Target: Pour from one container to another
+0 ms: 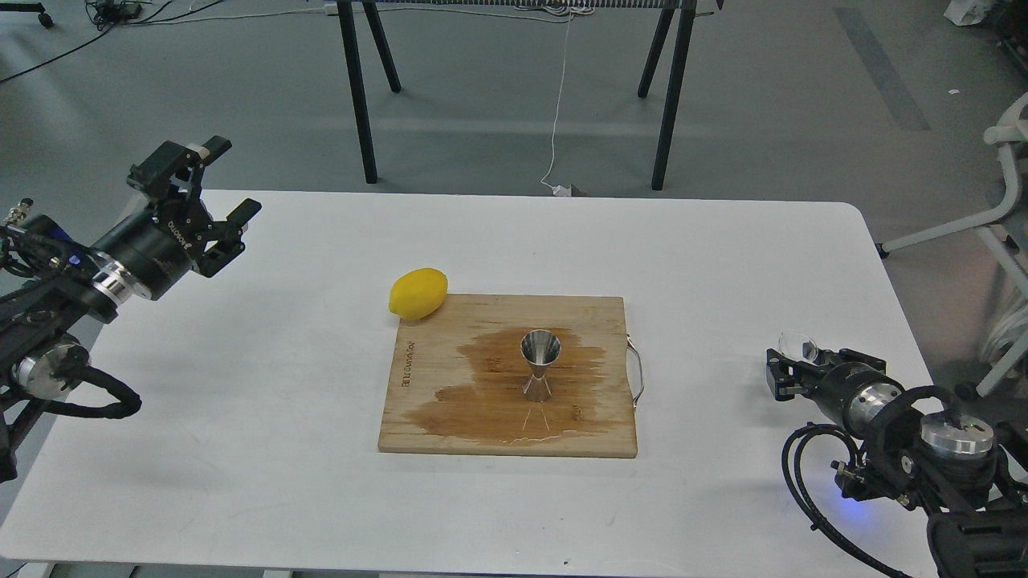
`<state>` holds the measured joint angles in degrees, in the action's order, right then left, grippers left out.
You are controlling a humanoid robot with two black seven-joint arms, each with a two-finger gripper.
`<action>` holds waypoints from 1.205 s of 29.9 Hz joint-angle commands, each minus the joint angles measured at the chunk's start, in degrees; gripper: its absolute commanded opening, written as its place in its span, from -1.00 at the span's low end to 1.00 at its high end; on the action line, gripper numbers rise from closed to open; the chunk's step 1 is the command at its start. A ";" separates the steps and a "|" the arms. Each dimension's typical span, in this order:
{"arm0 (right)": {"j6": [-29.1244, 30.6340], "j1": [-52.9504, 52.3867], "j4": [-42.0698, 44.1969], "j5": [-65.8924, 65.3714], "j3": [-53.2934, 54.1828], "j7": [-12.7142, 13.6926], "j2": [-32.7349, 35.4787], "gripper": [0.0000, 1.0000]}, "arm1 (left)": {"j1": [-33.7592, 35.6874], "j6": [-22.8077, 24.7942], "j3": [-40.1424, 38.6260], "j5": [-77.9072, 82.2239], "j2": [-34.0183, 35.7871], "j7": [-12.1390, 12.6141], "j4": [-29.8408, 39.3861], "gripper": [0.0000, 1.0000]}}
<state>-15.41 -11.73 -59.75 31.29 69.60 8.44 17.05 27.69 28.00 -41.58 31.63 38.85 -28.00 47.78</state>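
Landmark: the steel jigger (540,365), upright near the middle of the wooden board (450,425), wide mouth up. Long axis straight up and down. Wet, dark patch on the board all around its foot.

Well to the right of the jigger, off the board and over the white surface (707,265): the right gripper (783,369), with the small glass cup (798,347) at its tip. Jaws seem closed around the cup, cup near upright or a bit tilted, hard to tell. Cup too small and clear to see any liquid inside.

Far to the left of the jigger and a bit behind it: the left gripper (217,193), jaws spread wide, holding nothing.

Just behind and left of the jigger, at the board's back corner: a yellow lemon (418,293), touching the board edge.

Key fact for the coming move: jigger lies to the left of the cup, so likely a trip leftward for the right arm, cup rim to end above the jigger's mouth, then a tip. Right arm nearer and already loaded; left arm not needed. Small mouth, easy to miss, more spill likely.
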 commanded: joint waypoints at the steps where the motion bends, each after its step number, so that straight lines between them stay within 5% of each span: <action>1: -0.41 -1.27 -2.82 -0.08 0.01 0.00 0.00 -0.26 | 0.00 0.00 0.00 0.01 -0.35 0.00 -0.05 0.97; 8: -2.87 -11.71 -10.65 -3.68 -4.73 0.61 1.93 -0.27 | 0.00 0.00 0.09 0.01 -0.79 0.00 0.03 0.97; 20: -1.90 -36.77 -11.18 -10.01 -36.45 2.19 1.85 -0.28 | 0.35 0.00 0.09 0.01 -1.41 0.00 0.04 0.97; 36: 0.47 -46.62 -21.11 -21.52 -55.97 4.75 2.29 -0.28 | 0.26 0.00 0.09 0.01 -1.94 0.00 -0.05 0.97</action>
<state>-15.12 -57.80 -79.63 12.42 16.16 13.07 19.13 28.03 28.00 -41.48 31.64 36.96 -28.00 47.72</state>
